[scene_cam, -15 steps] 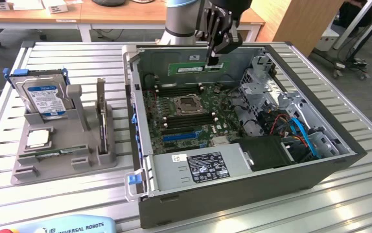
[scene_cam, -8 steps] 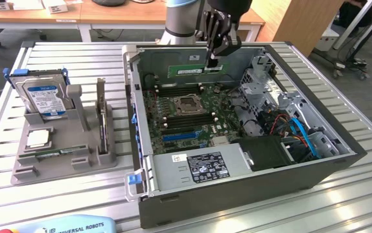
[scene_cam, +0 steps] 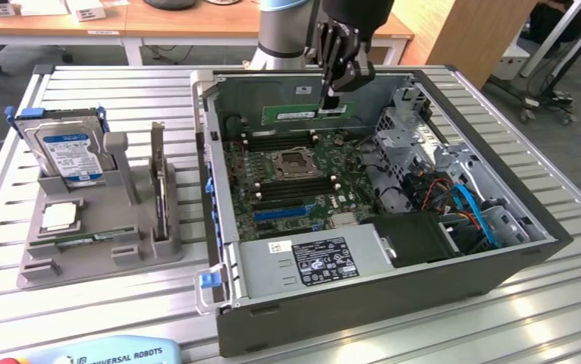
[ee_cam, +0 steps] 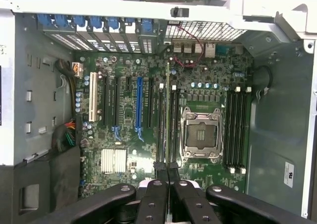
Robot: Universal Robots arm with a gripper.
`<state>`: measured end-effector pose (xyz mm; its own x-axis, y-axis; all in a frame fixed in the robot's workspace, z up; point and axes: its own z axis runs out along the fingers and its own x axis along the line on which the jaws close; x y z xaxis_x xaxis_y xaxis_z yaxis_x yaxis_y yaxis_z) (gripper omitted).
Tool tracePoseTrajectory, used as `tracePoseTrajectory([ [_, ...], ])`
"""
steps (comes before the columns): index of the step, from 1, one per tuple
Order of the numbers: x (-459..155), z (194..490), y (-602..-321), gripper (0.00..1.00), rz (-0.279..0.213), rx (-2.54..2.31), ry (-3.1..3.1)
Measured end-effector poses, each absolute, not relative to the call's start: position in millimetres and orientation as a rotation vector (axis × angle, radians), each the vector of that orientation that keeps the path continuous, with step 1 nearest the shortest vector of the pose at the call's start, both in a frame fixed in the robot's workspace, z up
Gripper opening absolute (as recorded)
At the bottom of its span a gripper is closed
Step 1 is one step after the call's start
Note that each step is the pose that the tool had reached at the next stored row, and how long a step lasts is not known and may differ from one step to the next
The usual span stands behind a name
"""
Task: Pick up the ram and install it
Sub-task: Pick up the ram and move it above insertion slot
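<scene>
Seemed done with the pickup half, lol. Spotted the gripper pinched nearly closed on the long, thin green circuit-board ram stick, hanging right under it. Hovered above the open dark-grey metal computer case, roughly over the black memory slots straight below the gripper. Hadn't seated anything yet, so left the install itself to do.

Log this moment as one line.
hand: shut on ram | ram: held above board in open case, not seated | drive: upright in holder
</scene>
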<state>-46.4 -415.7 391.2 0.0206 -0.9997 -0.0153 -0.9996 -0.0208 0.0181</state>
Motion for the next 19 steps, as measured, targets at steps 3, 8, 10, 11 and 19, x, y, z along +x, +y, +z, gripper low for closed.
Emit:
tracePoseTrajectory([
  [3,-46,391,-416,0.11,-0.037,2.242,-2.197],
  [8,-43,391,-416,0.11,-0.037,2.242,-2.197],
  [10,-41,390,-416,0.11,-0.038,2.242,-2.197],
  [11,-40,390,-416,0.11,-0.038,2.242,-2.196],
  [19,-31,389,-416,0.11,-0.038,2.242,-2.197],
])
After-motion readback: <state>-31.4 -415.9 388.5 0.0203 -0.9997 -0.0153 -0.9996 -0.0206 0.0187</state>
